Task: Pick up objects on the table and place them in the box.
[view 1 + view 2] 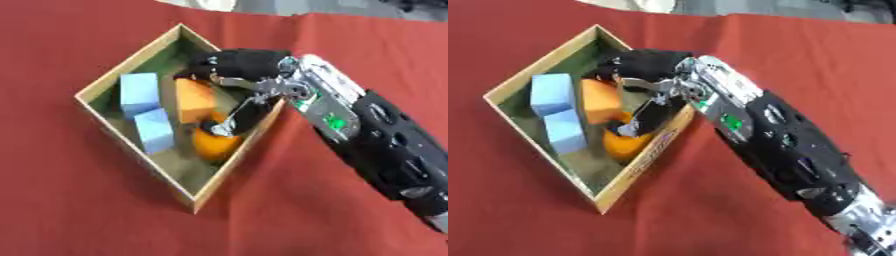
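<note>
A wooden box [129, 60] lies skewed on the red cloth. Inside it are two light blue blocks [139, 92] [155, 130], an orange block [194, 102] and an orange round thing [214, 144]. My right hand [241, 62] reaches into the box from the right, over its right wall. It hangs open around the orange block, and one straight finger [229, 119] stretches down until its tip touches the top of the orange round thing. The orange block is still between the fingers and thumb. The hand hides part of the orange block. My left hand shows in neither view.
The red cloth [70, 200] covers the table all around the box. My right forearm [385, 145] crosses the cloth from the lower right. A pale thing [654, 5] shows at the far edge.
</note>
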Available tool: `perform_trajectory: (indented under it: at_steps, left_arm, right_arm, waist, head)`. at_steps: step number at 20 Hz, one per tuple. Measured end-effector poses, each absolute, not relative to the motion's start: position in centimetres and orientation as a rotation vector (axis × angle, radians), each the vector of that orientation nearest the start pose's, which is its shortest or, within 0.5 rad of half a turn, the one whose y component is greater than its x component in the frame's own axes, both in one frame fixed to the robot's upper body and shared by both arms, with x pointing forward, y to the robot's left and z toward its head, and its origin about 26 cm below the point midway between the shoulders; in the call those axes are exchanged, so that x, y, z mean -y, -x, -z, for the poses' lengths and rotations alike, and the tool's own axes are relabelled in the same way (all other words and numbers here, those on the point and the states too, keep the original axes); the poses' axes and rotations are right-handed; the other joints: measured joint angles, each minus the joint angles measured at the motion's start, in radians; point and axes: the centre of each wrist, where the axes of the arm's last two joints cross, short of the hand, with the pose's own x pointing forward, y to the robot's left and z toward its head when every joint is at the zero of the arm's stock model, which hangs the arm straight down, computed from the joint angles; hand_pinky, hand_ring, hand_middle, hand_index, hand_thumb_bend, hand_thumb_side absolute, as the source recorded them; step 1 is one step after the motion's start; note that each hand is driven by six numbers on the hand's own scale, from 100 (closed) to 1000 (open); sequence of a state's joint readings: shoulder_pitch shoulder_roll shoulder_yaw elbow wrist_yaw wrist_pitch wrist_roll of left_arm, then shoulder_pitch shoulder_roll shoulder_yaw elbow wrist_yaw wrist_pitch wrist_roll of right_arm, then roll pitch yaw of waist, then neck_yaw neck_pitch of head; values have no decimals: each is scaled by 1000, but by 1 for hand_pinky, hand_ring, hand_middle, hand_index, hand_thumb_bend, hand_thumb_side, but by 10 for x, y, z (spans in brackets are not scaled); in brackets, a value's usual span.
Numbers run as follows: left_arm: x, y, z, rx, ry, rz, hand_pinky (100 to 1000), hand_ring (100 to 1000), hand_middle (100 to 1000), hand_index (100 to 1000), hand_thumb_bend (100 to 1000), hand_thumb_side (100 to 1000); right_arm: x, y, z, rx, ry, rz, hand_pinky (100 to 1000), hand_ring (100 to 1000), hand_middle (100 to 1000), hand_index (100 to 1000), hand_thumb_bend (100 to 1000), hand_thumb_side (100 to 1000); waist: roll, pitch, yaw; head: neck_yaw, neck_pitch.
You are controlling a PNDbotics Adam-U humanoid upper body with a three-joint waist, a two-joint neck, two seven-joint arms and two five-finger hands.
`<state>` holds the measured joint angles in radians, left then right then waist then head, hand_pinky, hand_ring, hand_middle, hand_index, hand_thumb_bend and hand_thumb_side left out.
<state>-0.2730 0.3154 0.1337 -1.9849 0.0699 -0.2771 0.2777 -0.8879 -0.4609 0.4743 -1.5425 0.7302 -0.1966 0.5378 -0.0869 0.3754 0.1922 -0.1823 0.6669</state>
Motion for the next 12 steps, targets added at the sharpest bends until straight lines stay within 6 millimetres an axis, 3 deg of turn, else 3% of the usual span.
perform_trajectory:
  at_steps: [9,12]
  left_arm:
    - [-295,-297,-199,2562,-291,-95,943,795,699,852,158,780]
    - [-295,-297,-199,2561,-291,-94,943,795,698,852,149,775]
  right_arm:
    - [150,-389,-249,-2267,-928,2507,964,1000,871,1000,217,498]
    - [150,-389,-250,-2269,-947,2502,970,1000,873,1000,104,468]
  waist:
    - [0,0,0]
    - [0,0,-1]
  head:
    - [0,0]
    - [0,0]
